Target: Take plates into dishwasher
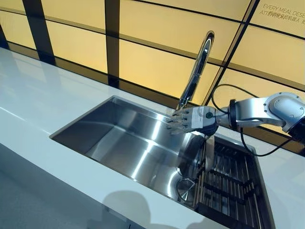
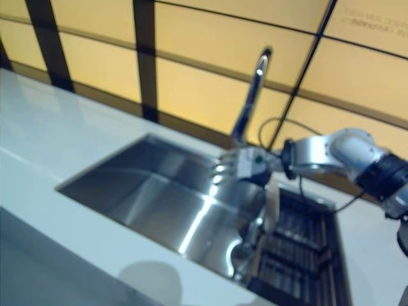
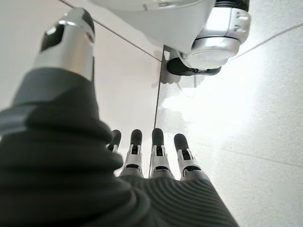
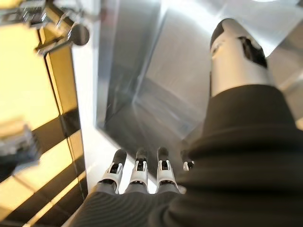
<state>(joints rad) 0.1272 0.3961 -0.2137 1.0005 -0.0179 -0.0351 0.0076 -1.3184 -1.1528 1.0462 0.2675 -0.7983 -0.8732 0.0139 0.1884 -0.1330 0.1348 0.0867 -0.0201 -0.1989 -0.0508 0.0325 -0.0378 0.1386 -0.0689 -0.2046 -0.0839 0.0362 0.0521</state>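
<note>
Right hand poised over the sink, nothing held.

Eye views: the right hand [image 1: 188, 119] hovers fingers straight above the stainless steel sink [image 1: 119, 138] in the white worktop [image 1: 28, 105], near a round grey plate [image 1: 193, 155] propped against the dark slatted rack [image 1: 228, 186], seemingly to reach it. Wrist views: both hands empty; left hand [image 3: 151, 161] hangs relaxed over pale floor.

Warm yellow light glows from the backlit wall panels [image 1: 157, 28] behind the sink [image 1: 119, 138], and the scene is bright. A white streak of glare runs down the steel basin, and the faucet [image 1: 198, 67] above it gleams. The right eye view is blurred throughout. In the left wrist view the floor [image 3: 246, 113] is washed out by a strong reflection. A soft shadow lies on the counter [image 1: 38, 100] in front of the sink.
</note>
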